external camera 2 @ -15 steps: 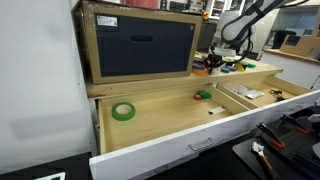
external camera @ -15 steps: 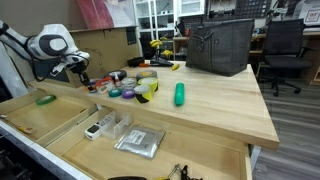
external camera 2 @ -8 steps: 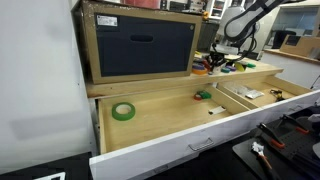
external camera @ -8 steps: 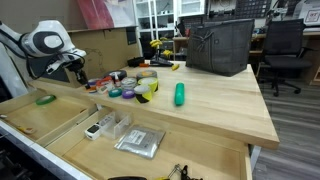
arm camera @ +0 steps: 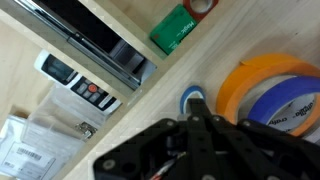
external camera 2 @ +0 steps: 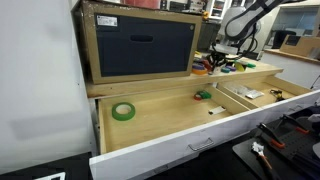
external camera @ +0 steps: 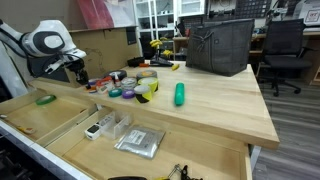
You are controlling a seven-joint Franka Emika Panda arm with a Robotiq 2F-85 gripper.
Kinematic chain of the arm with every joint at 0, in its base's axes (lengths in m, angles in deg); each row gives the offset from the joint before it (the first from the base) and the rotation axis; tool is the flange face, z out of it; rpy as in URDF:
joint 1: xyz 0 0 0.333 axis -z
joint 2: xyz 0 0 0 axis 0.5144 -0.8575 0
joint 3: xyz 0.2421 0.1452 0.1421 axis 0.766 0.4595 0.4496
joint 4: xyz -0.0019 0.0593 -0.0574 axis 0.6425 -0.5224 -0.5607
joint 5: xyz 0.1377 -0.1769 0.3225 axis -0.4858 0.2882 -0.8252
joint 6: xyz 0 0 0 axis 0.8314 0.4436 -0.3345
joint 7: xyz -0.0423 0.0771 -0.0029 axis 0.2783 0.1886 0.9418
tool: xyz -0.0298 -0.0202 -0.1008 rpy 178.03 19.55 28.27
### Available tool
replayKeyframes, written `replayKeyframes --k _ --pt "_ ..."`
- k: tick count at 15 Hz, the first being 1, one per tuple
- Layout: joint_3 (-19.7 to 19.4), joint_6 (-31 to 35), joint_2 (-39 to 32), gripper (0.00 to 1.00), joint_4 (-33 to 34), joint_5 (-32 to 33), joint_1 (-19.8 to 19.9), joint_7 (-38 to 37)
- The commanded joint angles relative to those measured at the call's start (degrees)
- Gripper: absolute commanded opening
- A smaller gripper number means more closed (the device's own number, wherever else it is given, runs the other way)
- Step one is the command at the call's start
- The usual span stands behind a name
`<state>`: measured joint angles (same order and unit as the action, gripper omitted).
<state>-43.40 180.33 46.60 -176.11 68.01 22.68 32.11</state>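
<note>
My gripper (arm camera: 194, 104) fills the lower part of the wrist view, its dark fingers drawn together into one tip. The tip hovers over a small blue ring (arm camera: 186, 97) lying on the wooden tabletop. I see nothing between the fingers. An orange tape roll (arm camera: 262, 72) and a blue tape roll (arm camera: 296, 103) lie just to the right of it. In both exterior views the gripper (external camera: 77, 71) (external camera 2: 228, 54) hangs over the cluster of tape rolls (external camera: 133, 88) at the table's end.
A green cylinder (external camera: 180, 94) and a black basket (external camera: 219, 45) stand on the table. The open drawer (external camera 2: 160, 122) holds a green tape roll (external camera 2: 123, 111) (external camera: 45, 99), a remote (arm camera: 84, 90) (external camera: 97, 128) and a plastic bag (external camera: 138, 142). A green box (arm camera: 175, 28) lies near the drawer edge.
The arm moved a little to the left and up between one second ago and half a second ago. Since then it has stayed still.
</note>
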Motion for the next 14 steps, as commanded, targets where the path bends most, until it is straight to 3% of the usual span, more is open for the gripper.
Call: replayKeyframes --k 1,14 --pt "-0.28 -1.19 0.38 0.00 0.47 -1.35 0.23 -1.75" --pt "-0.11 -0.98 -0.97 0.00 1.57 -2.28 1.35 -1.92"
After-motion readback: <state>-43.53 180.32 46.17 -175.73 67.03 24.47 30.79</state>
